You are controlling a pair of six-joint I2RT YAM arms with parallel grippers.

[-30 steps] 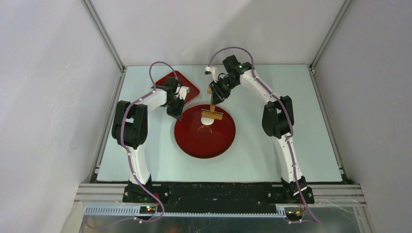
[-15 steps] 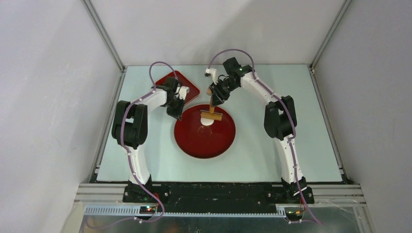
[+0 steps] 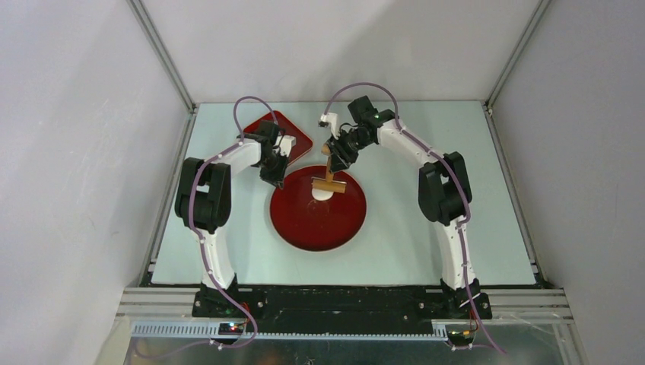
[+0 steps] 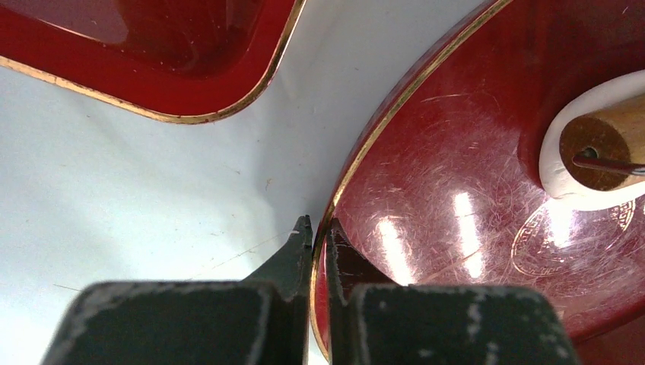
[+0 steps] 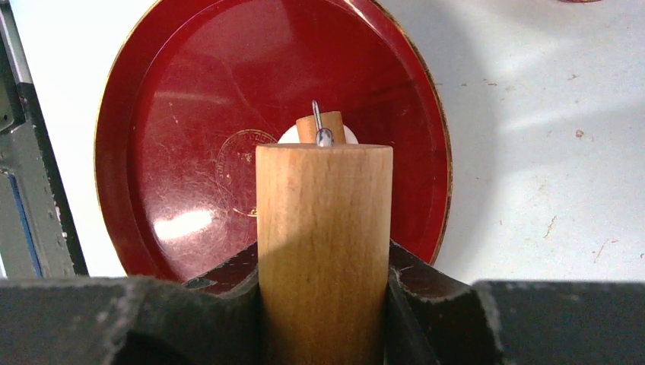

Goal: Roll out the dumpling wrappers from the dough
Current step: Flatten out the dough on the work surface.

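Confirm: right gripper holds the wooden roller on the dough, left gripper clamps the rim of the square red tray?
No: the left gripper clamps the rim of the round red plate, not the square tray, as the left wrist view shows. The right gripper does hold the wooden roller on the dough.

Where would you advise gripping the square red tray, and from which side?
On the square red tray, probably the raised gold rim at the rounded corner nearest the round plate, approached from that side, one finger inside, one outside; it lies flat and shallow.
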